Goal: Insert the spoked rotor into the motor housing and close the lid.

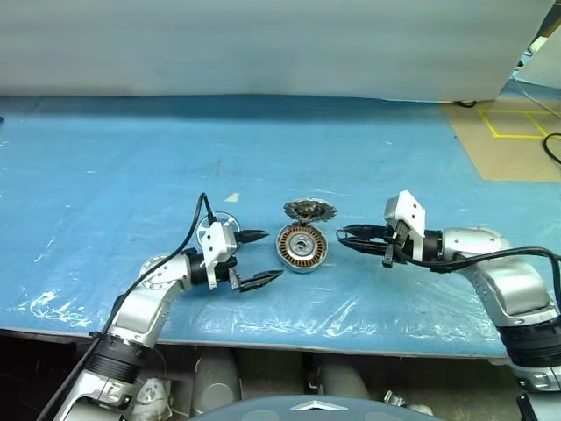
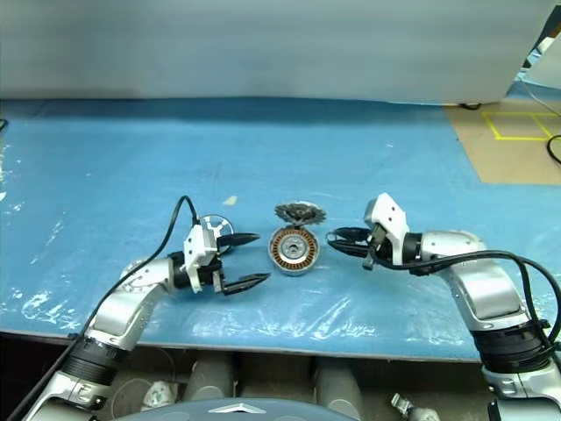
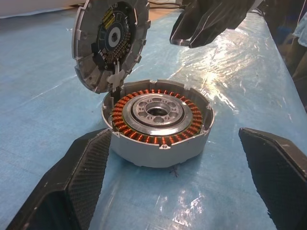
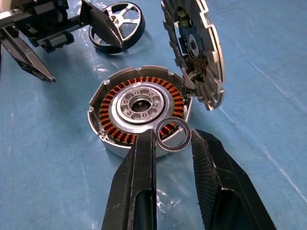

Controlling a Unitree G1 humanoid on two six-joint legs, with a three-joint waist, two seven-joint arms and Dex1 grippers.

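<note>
The motor housing (image 1: 302, 247) lies on the blue table, its copper windings and silver centre open to view. At its far rim the lid (image 1: 308, 210) stands tilted up, its dark inner face toward the housing. The spoked rotor (image 4: 120, 21) lies flat on the table just behind my left gripper (image 1: 273, 255). That gripper is level, wide open and empty, left of the housing and pointing at it. My right gripper (image 4: 172, 136) hovers to the right of the housing, shut on a small metal ring (image 4: 173, 135).
A shiny blue sheet (image 1: 131, 158) covers the table, crinkled near the front edge (image 1: 351, 351). A white wall (image 1: 263, 44) closes off the back. At the far right lies tan flooring with yellow tape (image 1: 513, 132). A black cable (image 1: 188, 241) loops over my left wrist.
</note>
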